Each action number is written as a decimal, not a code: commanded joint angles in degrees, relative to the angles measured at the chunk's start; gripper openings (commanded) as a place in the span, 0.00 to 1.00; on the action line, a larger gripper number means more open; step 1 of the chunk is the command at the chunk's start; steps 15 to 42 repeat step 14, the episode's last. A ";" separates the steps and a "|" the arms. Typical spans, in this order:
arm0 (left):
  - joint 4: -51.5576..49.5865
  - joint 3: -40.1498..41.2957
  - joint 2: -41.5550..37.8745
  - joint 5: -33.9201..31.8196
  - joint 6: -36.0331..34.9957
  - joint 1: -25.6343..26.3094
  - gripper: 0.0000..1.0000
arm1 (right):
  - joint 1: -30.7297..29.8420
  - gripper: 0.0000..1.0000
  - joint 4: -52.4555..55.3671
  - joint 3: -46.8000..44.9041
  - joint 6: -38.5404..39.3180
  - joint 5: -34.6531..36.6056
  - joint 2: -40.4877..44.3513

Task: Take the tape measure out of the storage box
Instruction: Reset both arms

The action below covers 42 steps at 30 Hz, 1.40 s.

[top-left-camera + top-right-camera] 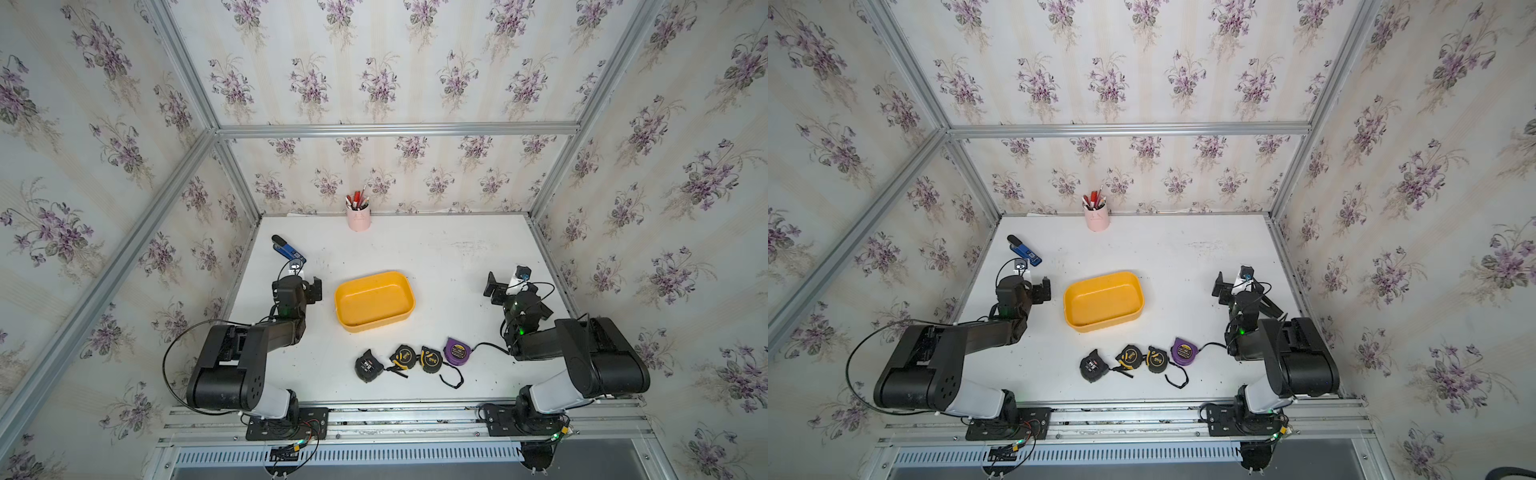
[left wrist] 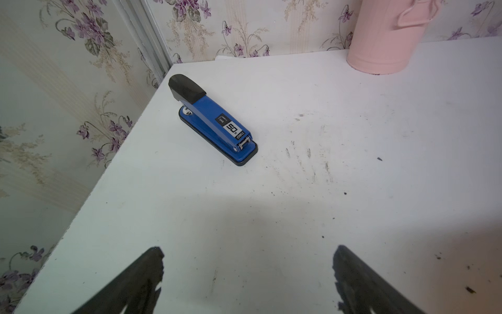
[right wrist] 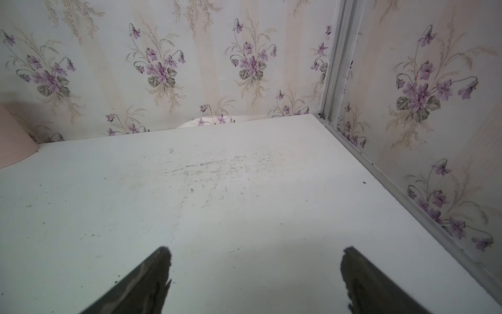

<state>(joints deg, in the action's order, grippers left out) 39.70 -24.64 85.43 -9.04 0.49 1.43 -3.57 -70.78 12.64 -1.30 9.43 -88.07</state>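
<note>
The yellow storage box (image 1: 374,325) (image 1: 1104,325) stands mid-table in both top views, and its inside shows only bare yellow floor. Several tape measures lie in a row on the table in front of it: a black one (image 1: 368,365) (image 1: 1093,365), two yellow-and-black ones (image 1: 403,356) (image 1: 431,358), and a purple one (image 1: 456,352) (image 1: 1184,351). My left gripper (image 1: 313,289) (image 2: 248,250) hovers left of the box, open and empty. My right gripper (image 1: 494,289) (image 3: 256,250) is well right of the box, open, over bare table.
A blue stapler (image 1: 289,249) (image 2: 214,119) lies at the back left, just beyond my left gripper. A pink pen cup (image 1: 358,218) (image 2: 385,40) stands against the back wall. Wallpapered walls with metal rails close in the table on three sides.
</note>
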 commanded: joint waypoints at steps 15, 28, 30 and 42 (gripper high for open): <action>1.17 -0.24 0.08 -0.72 -0.32 0.59 1.00 | -0.02 1.00 -1.78 0.03 0.29 -0.95 0.33; 1.17 -0.24 0.08 -0.72 -0.32 0.59 1.00 | -0.02 1.00 -1.78 0.03 0.29 -0.95 0.33; 1.17 -0.24 0.08 -0.72 -0.32 0.59 1.00 | -0.02 1.00 -1.78 0.03 0.29 -0.95 0.33; 1.17 -0.24 0.08 -0.72 -0.32 0.59 1.00 | -0.02 1.00 -1.78 0.03 0.29 -0.95 0.33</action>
